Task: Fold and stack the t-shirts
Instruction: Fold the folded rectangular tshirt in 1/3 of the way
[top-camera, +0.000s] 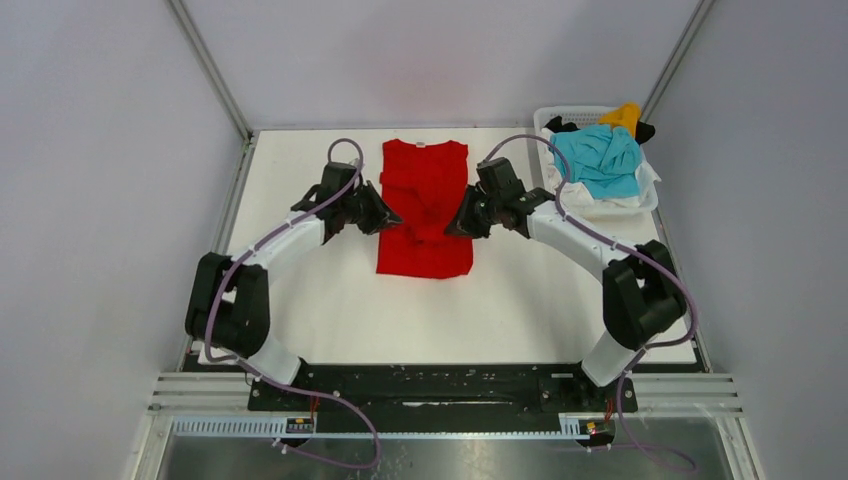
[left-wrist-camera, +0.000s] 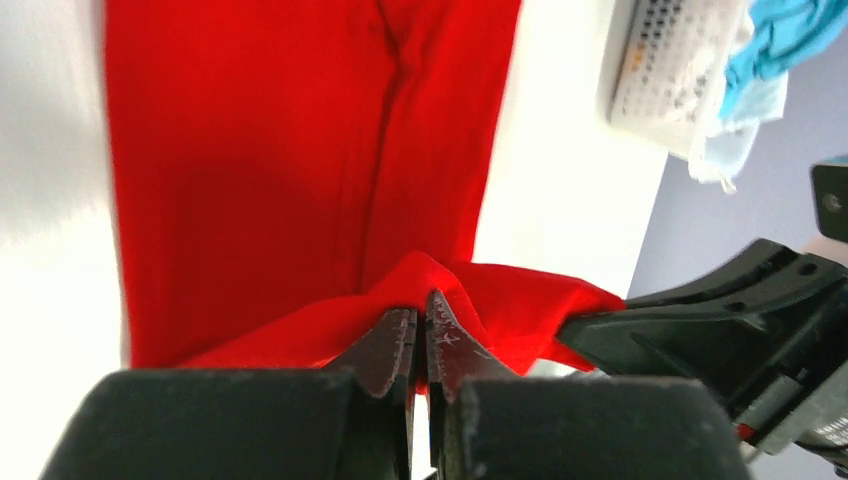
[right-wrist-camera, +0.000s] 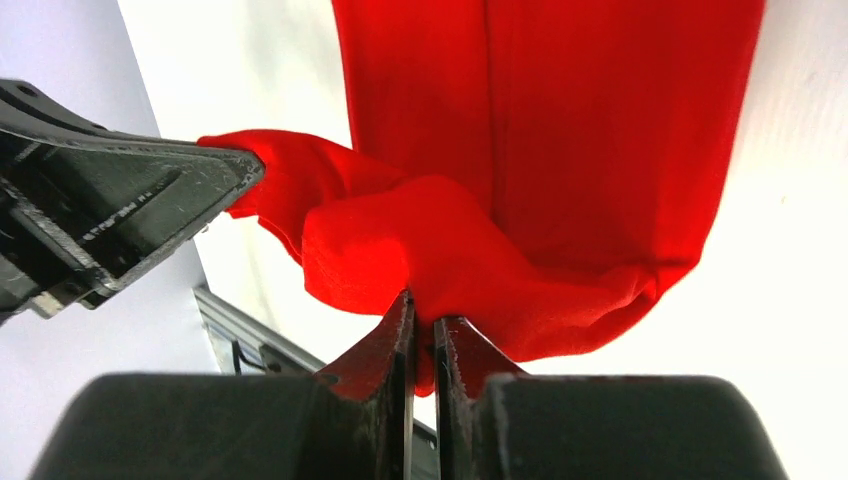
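Observation:
The red t-shirt (top-camera: 425, 205) lies on the white table (top-camera: 330, 300), folded into a long strip with its collar at the far end. My left gripper (top-camera: 388, 218) is shut on the strip's left edge about halfway along, and my right gripper (top-camera: 458, 226) is shut on the right edge opposite. In the left wrist view the gripper (left-wrist-camera: 422, 305) pinches a raised ridge of the red shirt (left-wrist-camera: 300, 150). In the right wrist view the gripper (right-wrist-camera: 421, 308) pinches a bunched fold of the red shirt (right-wrist-camera: 600, 130). The cloth is lifted between the two grippers.
A white plastic basket (top-camera: 556, 112) stands at the back right, holding a turquoise shirt (top-camera: 600, 160), a yellow-orange one (top-camera: 626, 114), a black one (top-camera: 562, 126) and white cloth (top-camera: 640, 196). Metal frame rails run along the table's edges.

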